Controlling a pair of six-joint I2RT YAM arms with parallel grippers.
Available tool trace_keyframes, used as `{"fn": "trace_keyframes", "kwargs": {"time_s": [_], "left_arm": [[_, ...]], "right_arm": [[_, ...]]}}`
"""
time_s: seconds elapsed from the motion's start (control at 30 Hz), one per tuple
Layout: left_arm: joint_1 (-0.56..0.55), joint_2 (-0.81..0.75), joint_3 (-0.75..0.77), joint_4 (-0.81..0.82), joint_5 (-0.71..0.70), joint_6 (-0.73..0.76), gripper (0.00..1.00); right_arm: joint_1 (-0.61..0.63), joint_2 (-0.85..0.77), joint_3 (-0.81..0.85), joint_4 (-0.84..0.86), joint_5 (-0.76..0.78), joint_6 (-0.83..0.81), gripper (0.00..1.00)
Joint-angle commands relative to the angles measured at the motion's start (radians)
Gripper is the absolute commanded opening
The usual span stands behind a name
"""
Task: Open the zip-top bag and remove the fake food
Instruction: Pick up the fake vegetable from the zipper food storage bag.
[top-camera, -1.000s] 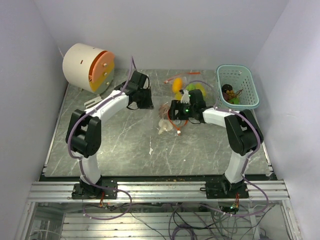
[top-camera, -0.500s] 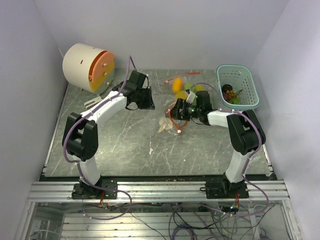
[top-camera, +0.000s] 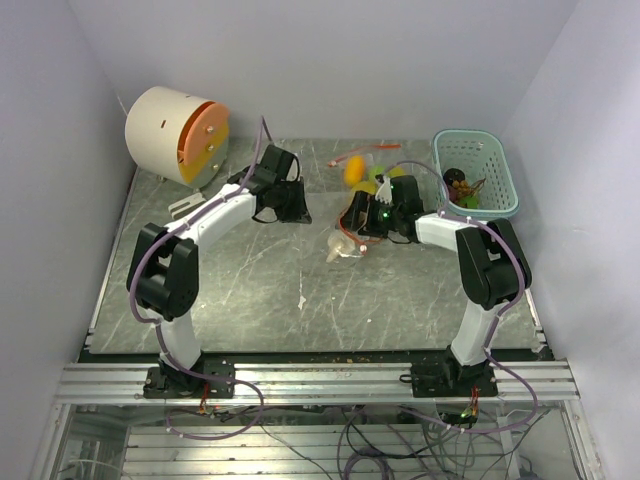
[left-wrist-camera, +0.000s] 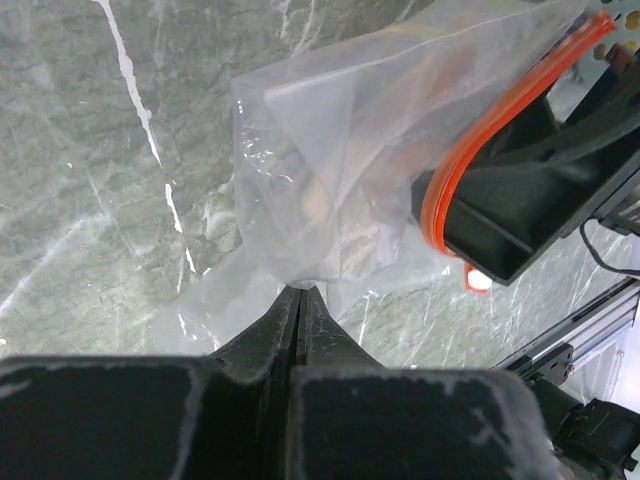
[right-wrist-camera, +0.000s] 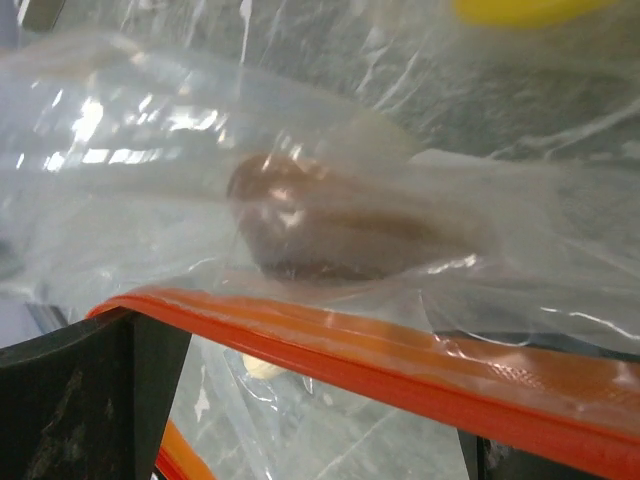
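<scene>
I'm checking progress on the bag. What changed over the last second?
The right gripper drew back to the right a little, and the zip-top bag, its red-orange strip hooked on it, slid along and bunched up. The left gripper, basket and loose fake food stayed put.

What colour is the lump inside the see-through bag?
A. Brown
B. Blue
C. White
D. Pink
A: the right wrist view shows a brown lump lying inside the clear zip-top bag, just behind its orange zip strip.
</scene>
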Motion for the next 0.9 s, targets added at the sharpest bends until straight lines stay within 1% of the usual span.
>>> {"fn": "trace_keyframes", "kwargs": {"time_s": [0.0,0.1,0.2,0.4,0.43,0.53,0.6,0.63,0.8,0.83,0.87], "left_arm": [[-0.020,-0.007,-0.019,0.014,0.003,-0.013,0.07],[-0.024,0.002,-0.021,0.012,-0.002,-0.007,0.07],[-0.026,0.007,-0.021,0.009,-0.004,0.003,0.07],[-0.026,0.010,-0.017,-0.008,-0.013,0.023,0.07],[-0.026,0.012,-0.014,-0.012,-0.014,0.025,0.07],[-0.026,0.016,-0.006,-0.012,-0.009,0.029,0.07],[-0.026,0.020,-0.002,-0.012,-0.007,0.033,0.07],[-0.026,0.023,-0.003,-0.010,-0.005,0.034,0.07],[-0.026,0.039,-0.017,0.013,0.016,0.037,0.07],[-0.026,0.044,-0.021,0.022,0.024,0.035,0.07],[-0.026,0.049,-0.022,0.032,0.031,0.034,0.07]], "right_arm": [[-0.013,-0.007,0.058,-0.081,0.171,0.018,1.00],[-0.013,-0.019,0.072,-0.110,0.242,0.049,0.99],[-0.017,-0.017,0.085,-0.135,0.294,0.087,0.90],[-0.020,-0.017,0.094,-0.152,0.278,0.100,0.42],[-0.019,-0.019,0.091,-0.157,0.267,0.094,0.31],[-0.019,-0.041,0.061,-0.166,0.235,0.067,0.13],[-0.019,-0.067,0.025,-0.160,0.218,0.049,0.03],[-0.018,-0.079,0.008,-0.158,0.208,0.042,0.00],[-0.017,-0.135,-0.059,-0.176,0.176,-0.007,0.00],[-0.017,-0.142,-0.060,-0.189,0.174,-0.024,0.08],[-0.017,-0.146,-0.059,-0.205,0.172,-0.039,0.21]]}}
